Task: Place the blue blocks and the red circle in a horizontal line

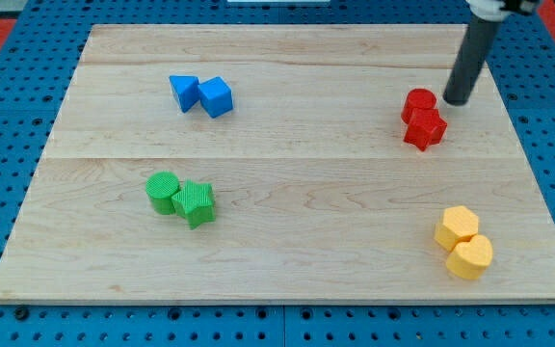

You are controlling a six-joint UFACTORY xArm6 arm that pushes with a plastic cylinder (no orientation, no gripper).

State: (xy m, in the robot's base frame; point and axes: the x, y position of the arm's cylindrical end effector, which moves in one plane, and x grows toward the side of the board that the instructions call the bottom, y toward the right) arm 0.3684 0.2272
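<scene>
Pincer-wise there was nothing to report: the arm carried no pincer, only a dark rod, so no open or closed state applied.

Nearest, at the view's bottom right of the bench (pixel 306 193), sat a yellow hexagon (pixel 458 226) touching a second yellow block (pixel 470 257), whose shape could not be made out with certainty. Further in, on the view's left, a green cylinder (pixel 163 191) touched a green star (pixel 197 202). None of these four belonged to the task.

Beyond them, on the view's right, the red star (pixel 425 128) lay against the red circle (pixel 418 101), the circle on the far side. The tip (pixel 454 101) stood just beside the circle on the view's right; whether it touched could not be told. Well apart, toward the view's top left, the blue triangle (pixel 183 92) and the blue cube (pixel 216 96) sat side by side, touching or nearly so.

Judging from this layout, the step in hand was the approach to the red circle, with the tip placed to drive it toward the view's left. The two blue blocks already formed a short row, and the circle lay only slightly lower in the view than that row. The next move probably called for a steady push leftward, angled a little toward the view's top, so that the circle slid free of the red star rather than dragging it along. An off-centre contact would likely roll the round block aside.
</scene>
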